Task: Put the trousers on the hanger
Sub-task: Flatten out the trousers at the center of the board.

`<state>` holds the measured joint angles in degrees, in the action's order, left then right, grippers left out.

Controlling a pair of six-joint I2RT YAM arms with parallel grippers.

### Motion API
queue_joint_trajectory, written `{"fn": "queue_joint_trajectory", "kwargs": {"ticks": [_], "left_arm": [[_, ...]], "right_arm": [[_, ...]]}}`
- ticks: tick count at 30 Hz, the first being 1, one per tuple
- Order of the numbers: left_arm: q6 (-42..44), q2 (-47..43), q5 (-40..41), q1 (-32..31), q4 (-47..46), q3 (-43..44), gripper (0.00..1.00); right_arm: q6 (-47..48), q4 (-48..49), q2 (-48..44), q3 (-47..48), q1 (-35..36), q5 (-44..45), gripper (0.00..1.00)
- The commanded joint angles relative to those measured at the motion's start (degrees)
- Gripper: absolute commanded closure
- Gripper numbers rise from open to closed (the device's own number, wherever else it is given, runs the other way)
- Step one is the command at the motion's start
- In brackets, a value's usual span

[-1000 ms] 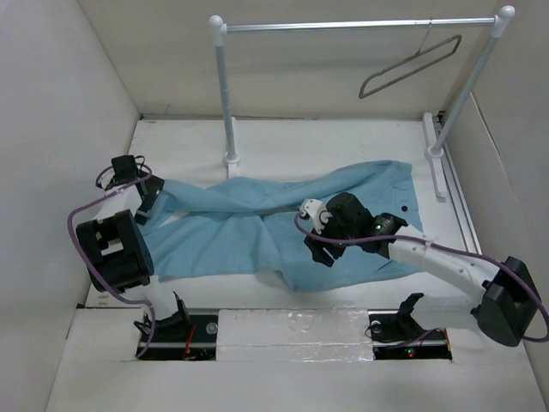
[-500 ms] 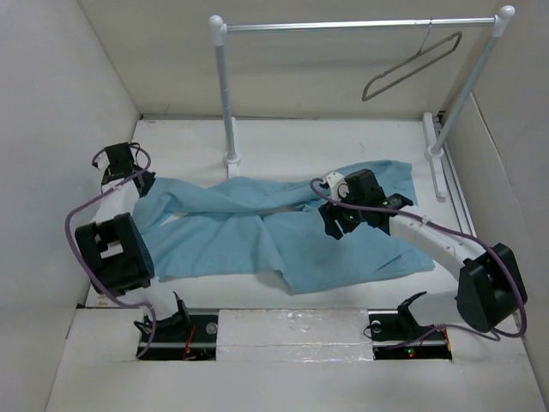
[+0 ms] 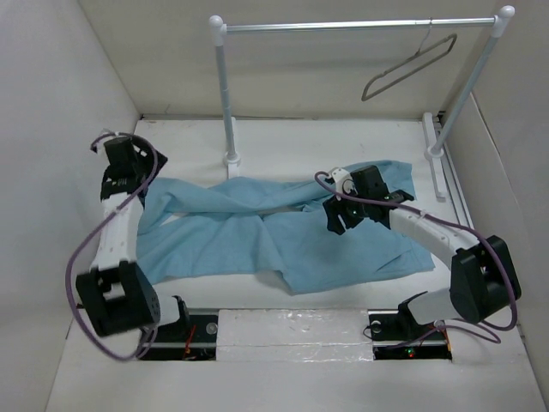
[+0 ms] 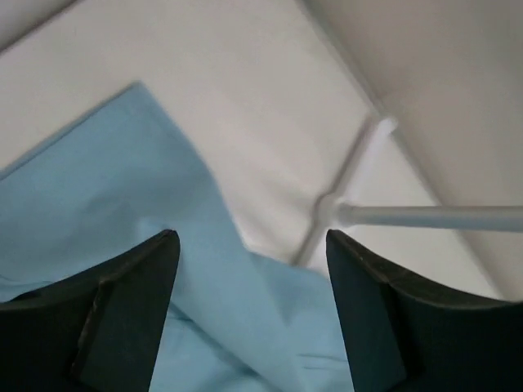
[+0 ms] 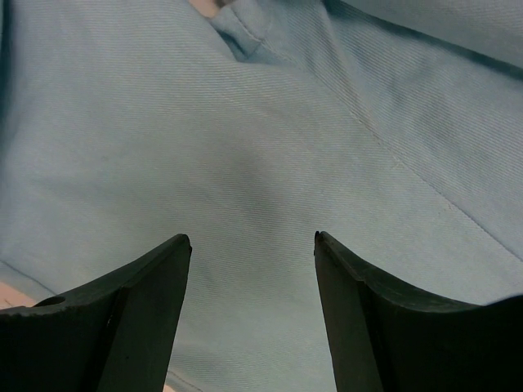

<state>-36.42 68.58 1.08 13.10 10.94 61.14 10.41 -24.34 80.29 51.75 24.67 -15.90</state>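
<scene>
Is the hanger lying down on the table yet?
No, the hanger hangs by its hook from the rack bar, apart from the trousers spread below.

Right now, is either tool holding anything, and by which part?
Nothing is held: left tool and right tool hang open over the light sky-blue fabric trousers.

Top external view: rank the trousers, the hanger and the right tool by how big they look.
1. trousers: by far the largest, spread across the table.
2 or 3. hanger and right tool: left unranked. They span about the same, and the hanger hangs higher, nearer the camera.
</scene>
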Motion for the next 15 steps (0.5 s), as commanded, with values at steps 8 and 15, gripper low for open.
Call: {"fn": "queue_joint_trajectory", "kwargs": {"ticks": [8, 15], "left_arm": [[6.7, 24.8, -1.7, -2.0, 7.2, 10.7, 0.23], [6.6, 31.7, 1.2, -3.8, 5.9, 10.7, 0.33]], "right_arm": [[4.1, 1.7, -0.8, 1.6, 3.0, -5.4, 0.32], [2.6, 3.5, -0.4, -1.5, 4.9, -5.6, 0.32]]}}
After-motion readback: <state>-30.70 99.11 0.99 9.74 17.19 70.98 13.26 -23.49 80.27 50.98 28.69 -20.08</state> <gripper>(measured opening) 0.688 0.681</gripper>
